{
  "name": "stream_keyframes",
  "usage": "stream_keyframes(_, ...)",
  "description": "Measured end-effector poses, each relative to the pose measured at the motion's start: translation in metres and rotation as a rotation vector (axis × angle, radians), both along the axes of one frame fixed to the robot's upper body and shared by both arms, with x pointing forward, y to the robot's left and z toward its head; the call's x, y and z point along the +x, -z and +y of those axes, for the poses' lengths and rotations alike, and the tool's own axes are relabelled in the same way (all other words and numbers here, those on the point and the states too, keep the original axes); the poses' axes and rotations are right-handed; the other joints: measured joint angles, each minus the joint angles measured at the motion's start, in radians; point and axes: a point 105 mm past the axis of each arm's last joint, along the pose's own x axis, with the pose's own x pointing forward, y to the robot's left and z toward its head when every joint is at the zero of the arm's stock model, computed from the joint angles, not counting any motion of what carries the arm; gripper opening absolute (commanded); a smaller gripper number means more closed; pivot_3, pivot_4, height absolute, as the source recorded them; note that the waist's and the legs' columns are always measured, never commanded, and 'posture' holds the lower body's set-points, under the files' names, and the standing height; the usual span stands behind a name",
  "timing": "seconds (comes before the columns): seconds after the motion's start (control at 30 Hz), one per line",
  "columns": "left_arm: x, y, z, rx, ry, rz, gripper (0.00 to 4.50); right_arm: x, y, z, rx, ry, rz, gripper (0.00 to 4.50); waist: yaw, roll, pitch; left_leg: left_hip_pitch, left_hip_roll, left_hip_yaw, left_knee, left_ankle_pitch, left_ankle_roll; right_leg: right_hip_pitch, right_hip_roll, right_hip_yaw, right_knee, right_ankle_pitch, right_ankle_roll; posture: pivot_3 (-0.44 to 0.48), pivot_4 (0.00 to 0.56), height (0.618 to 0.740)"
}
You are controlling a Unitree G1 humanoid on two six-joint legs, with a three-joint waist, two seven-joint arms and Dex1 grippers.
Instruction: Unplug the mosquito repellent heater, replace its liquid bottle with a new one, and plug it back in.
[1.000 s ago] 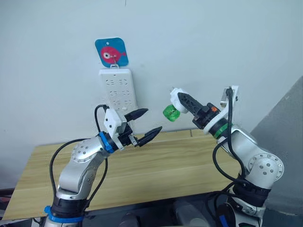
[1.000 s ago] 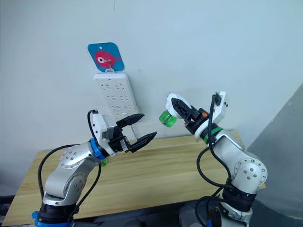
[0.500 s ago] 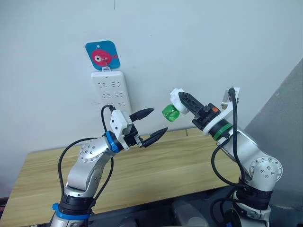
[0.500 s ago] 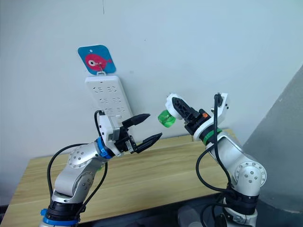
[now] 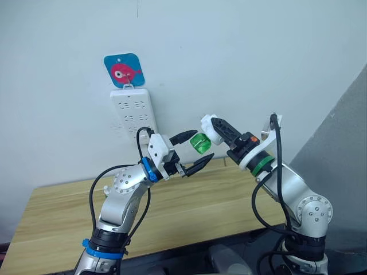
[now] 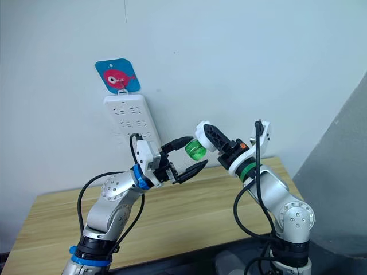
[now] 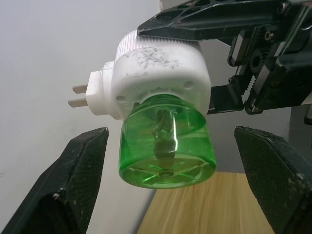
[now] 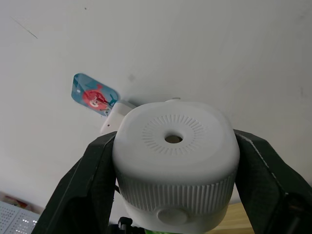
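My right gripper (image 5: 208,125) is shut on the mosquito repellent heater (image 5: 206,124), a rounded white unit held in the air above the table. Its round vent (image 8: 171,138) faces the right wrist camera, with a black finger (image 8: 83,195) on either side. Two metal prongs (image 7: 78,95) stick out of its side. A green liquid bottle (image 5: 199,142) hangs from its underside (image 7: 168,146). My left gripper (image 5: 205,144) is open, with one finger (image 7: 66,190) on each side of the bottle and a gap to both.
A long white power strip (image 5: 133,114) hangs on the wall under a blue fish tag (image 5: 123,70), left of the heater. A wooden table (image 5: 189,206) lies below both arms. A grey panel (image 5: 338,172) rises at the right.
My left gripper has moved right and up, from apart from the bottle to straddling it. The right gripper has brought the heater a little left. The camera has also shifted.
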Motion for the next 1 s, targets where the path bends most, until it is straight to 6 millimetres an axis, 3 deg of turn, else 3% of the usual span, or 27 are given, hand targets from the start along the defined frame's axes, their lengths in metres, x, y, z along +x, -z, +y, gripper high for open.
stream_keyframes(0.23, -0.0001, 0.0009, 0.0009, -0.004, -0.003, 0.006, 4.31, 0.0006, -0.0009, -0.0006, 0.003, 0.007, 0.003, 2.99, 0.0, 0.0, 0.0, 0.0, 0.0, 0.0, 0.0, 0.0, 0.0, 0.0, 0.0, 0.0, 0.0, 0.0, 0.0, -0.254, 0.018, 0.74)
stream_keyframes(0.33, -0.0004, 0.0016, 0.001, -0.006, -0.003, 0.01, 3.68, 0.0001, -0.0002, 0.0014, -0.001, 0.002, 0.007, 2.99, 0.001, 0.0, 0.0, 0.0, 0.0, 0.0, 0.0, 0.0, 0.0, 0.0, 0.0, 0.0, 0.0, 0.0, 0.0, -0.255, 0.018, 0.74)
stream_keyframes(0.5, 0.0002, 0.0013, 0.0013, -0.012, -0.009, 0.011, 2.24, 0.0, -0.0004, 0.0012, -0.003, 0.001, 0.007, 2.99, 0.001, 0.0, 0.0, 0.0, 0.0, 0.0, 0.0, 0.0, 0.0, 0.0, 0.0, 0.0, 0.0, 0.0, 0.0, -0.256, 0.019, 0.74)
stream_keyframes(0.8, 0.0004, 0.0011, 0.0003, -0.019, -0.012, 0.013, 2.25, -0.0006, -0.0009, 0.0005, -0.004, -0.007, 0.008, 2.99, 0.001, 0.0, 0.0, 0.0, 0.0, 0.0, 0.0, 0.0, 0.0, 0.001, 0.0, 0.0, 0.0, 0.0, 0.0, -0.256, 0.022, 0.74)
stream_keyframes(0.93, 0.0009, 0.0022, 0.0011, -0.017, -0.016, 0.017, 2.25, -0.0023, -0.0012, 0.0019, 0.0, -0.024, 0.009, 4.4, 0.001, 0.0, 0.0, 0.001, 0.0, 0.0, 0.0, 0.0, 0.0, 0.001, 0.0, 0.0, 0.0, 0.0, 0.0, -0.255, 0.024, 0.74)
stream_keyframes(1.0, 0.0008, 0.0035, 0.0021, -0.014, -0.019, 0.02, 2.25, -0.0036, -0.0005, 0.0018, 0.008, -0.033, 0.014, 4.5, 0.001, 0.0, 0.0, 0.001, 0.0, 0.0, 0.0, 0.0, 0.0, 0.001, 0.0, 0.0, 0.0, 0.0, 0.0, -0.256, 0.026, 0.74)
